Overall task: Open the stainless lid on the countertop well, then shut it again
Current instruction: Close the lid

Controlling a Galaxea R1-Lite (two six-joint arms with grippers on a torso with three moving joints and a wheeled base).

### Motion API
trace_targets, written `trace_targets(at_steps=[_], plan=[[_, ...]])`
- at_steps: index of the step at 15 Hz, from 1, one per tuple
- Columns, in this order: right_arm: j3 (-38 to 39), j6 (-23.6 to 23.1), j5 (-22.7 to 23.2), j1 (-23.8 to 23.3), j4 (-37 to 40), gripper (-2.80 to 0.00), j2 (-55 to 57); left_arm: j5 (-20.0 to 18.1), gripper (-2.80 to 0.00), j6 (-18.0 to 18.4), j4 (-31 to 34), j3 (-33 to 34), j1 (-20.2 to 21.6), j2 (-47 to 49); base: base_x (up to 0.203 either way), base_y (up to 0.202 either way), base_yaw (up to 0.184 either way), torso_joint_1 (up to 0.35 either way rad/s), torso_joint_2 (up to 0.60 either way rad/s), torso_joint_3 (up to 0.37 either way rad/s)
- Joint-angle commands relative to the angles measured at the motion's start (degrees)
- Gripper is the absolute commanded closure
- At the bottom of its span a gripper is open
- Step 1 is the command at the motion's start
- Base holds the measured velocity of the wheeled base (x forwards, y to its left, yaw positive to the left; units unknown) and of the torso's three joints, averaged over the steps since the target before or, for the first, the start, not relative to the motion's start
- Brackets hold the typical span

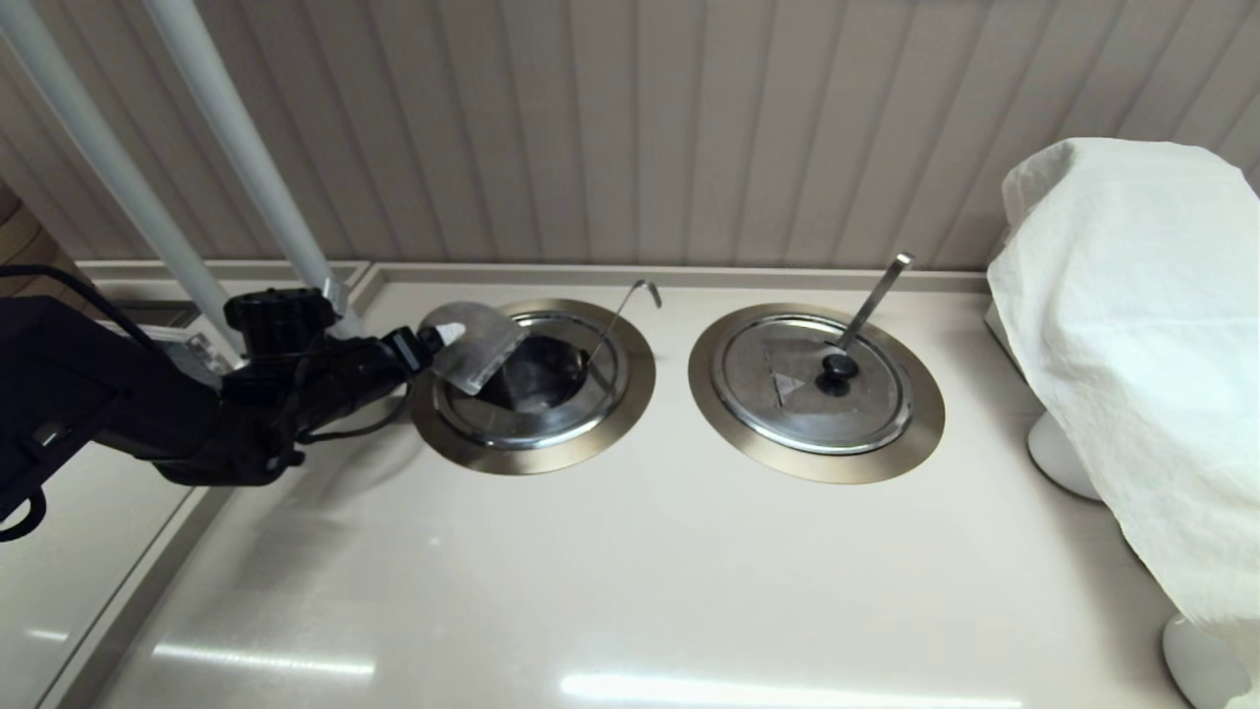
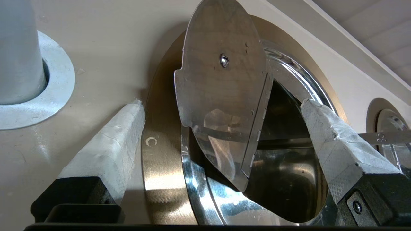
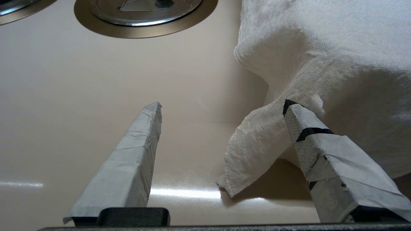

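The stainless lid [image 1: 475,345] stands tilted up over the left side of the countertop well [image 1: 532,448]. The dark bowl below it shows. In the left wrist view I see the lid's shiny underside [image 2: 218,122] with a screw at its centre; the black knob is hidden. A thin hook-ended wire handle [image 1: 630,300] rises from the well. My left gripper [image 1: 440,338] is open beside the raised lid, its taped fingers [image 2: 109,150] spread either side of the lid and holding nothing. My right gripper [image 3: 222,104] hangs open over the counter, out of the head view.
The twin lid [image 1: 812,384] with black knob and flat bar handle [image 1: 876,295] lies shut on the right-hand ring. A white cloth [image 1: 1132,325] covers something at the far right, close to the right gripper. Two white posts [image 1: 246,148] rise at the back left.
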Motion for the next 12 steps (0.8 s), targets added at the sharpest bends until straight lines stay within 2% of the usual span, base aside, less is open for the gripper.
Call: trace_targets(at_steps=[1, 4, 12], plan=[[0.00, -0.02, 0.03, 0.00, 0.00, -2.80, -0.02, -0.37, -2.80, -0.36, -0.67, -0.12, 0.06, 0.52, 0.000, 0.000, 0.000, 0.000, 0.00, 0.000], [0.00, -0.02, 0.03, 0.00, 0.00, -2.80, -0.02, -1.40, -2.80, -2.92, -3.63, -0.42, -0.02, 0.37, 0.000, 0.000, 0.000, 0.000, 0.00, 0.000], [0.00, -0.02, 0.03, 0.00, 0.00, -2.80, -0.02, -4.15, -2.80, -5.67, -3.78, -0.74, -0.02, 0.26, 0.000, 0.000, 0.000, 0.000, 0.00, 0.000]])
